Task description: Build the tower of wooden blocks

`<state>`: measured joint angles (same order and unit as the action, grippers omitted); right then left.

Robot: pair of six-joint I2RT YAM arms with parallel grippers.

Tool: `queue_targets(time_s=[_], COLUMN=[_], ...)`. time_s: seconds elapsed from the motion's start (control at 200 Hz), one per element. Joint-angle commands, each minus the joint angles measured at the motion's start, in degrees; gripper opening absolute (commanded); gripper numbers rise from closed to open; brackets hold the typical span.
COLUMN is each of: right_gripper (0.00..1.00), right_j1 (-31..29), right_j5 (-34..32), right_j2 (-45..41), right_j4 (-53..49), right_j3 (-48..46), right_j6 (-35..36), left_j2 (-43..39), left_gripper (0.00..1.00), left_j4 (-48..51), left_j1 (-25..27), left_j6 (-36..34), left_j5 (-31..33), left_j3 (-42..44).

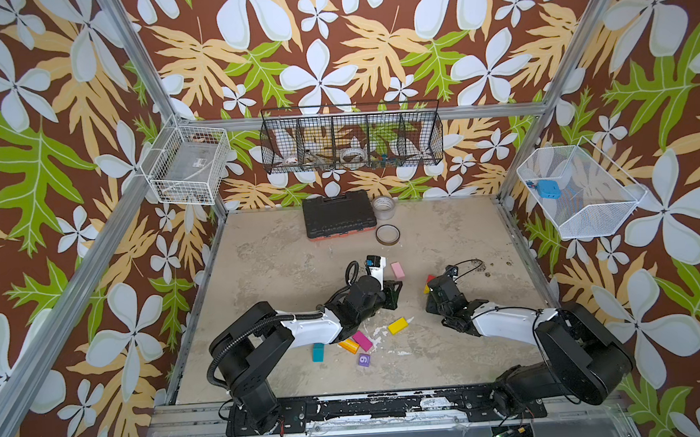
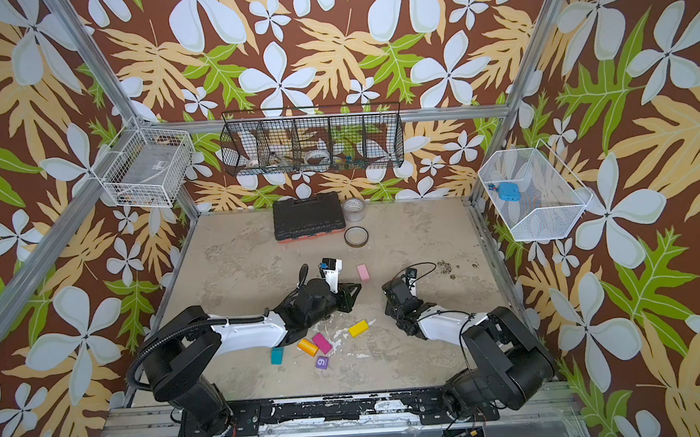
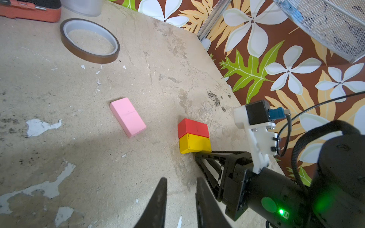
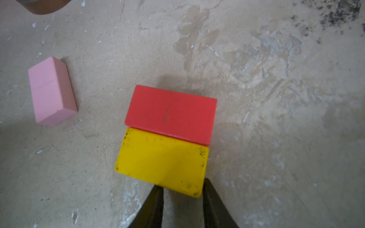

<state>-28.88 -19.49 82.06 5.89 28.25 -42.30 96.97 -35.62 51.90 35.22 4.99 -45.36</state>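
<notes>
8 wood blocks showed on the tabletop (image 1: 268,274). 2 of them made a pair (image 3: 193,136), which lay right of the tabletop's centre, about midway between its far and near edges: a red block (image 4: 170,112) lay flat just behind a yellow block (image 4: 162,161), their long sides touching. A pink block (image 3: 128,117) lay flat by itself near the pair, apart from it, on the side toward the centre and the far edge.

5 more sat in a loose group by the middle of the near edge: a loose yellow block (image 1: 398,325), a magenta block (image 1: 362,340) with an orange block (image 1: 349,346) just beside it, a teal block (image 1: 318,351) and a purple cube (image 1: 363,360) bearing a white digit.

The right gripper (image 4: 181,183) sat low at the pair's near side, its jaws parted by a narrow gap. The yellow block's near corner showed at that gap. Nothing was clamped, and I could not tell whether the tips touched the block.

The left gripper (image 3: 181,179) pointed toward the pair from the centre side, short of it. Its jaws stood a narrower gap apart, with only bare tabletop between them.

A black tool case (image 1: 337,214) lay at the middle of the far edge. A clear tape roll (image 1: 383,207) and a brown tape ring (image 3: 89,40) lay just beside it.
</notes>
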Motion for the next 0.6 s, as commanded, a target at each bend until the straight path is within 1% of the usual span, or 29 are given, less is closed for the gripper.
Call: queue_targets(time_s=[0.0,0.07,0.251,0.331,0.416,0.471,0.516,0.596], right_gripper=[0.46,0.50,0.50,0.50,0.51,0.54,0.57,0.57], right_j1=[0.04,-0.03,0.14,1.49,5.08,7.31,9.11,11.46], right_j5=[-1.08,-0.99,-2.23,-1.79,2.30,4.83,7.18,11.40], right_j2=[-1.32,-3.35,-9.55,-12.99,-15.81,-17.03,-17.28,-16.31], right_j4=[-0.98,-1.51,-4.33,-4.92,-3.38,-1.63,0.35,2.67], right_j3=[0.31,0.09,-0.56,-0.75,-1.67,-2.70,-3.57,-3.61], right_j6=[0.35,0.45,0.13,-0.19,-0.80,-1.90,-2.83,-3.83], left_j2=[0.22,0.33,0.33,0.24,0.15,-0.02,-0.19,-0.77], left_gripper=[0.28,0.28,0.28,0.28,0.28,0.28,0.28,0.28], left_j4=[-0.68,-0.68,-0.66,-0.73,-0.75,-0.77,-0.82,-0.66], left_j1=[0.00,0.01,0.04,0.00,0.04,0.03,0.03,0.04], left_j6=[-0.86,-0.85,-0.86,-0.85,-0.77,-0.77,-0.76,-0.85], left_j5=[-0.09,-0.15,-0.07,-0.01,0.02,0.02,0.11,0.44], left_j3=[-0.59,-0.60,-0.56,-0.53,-0.43,-0.34,-0.27,-0.12])
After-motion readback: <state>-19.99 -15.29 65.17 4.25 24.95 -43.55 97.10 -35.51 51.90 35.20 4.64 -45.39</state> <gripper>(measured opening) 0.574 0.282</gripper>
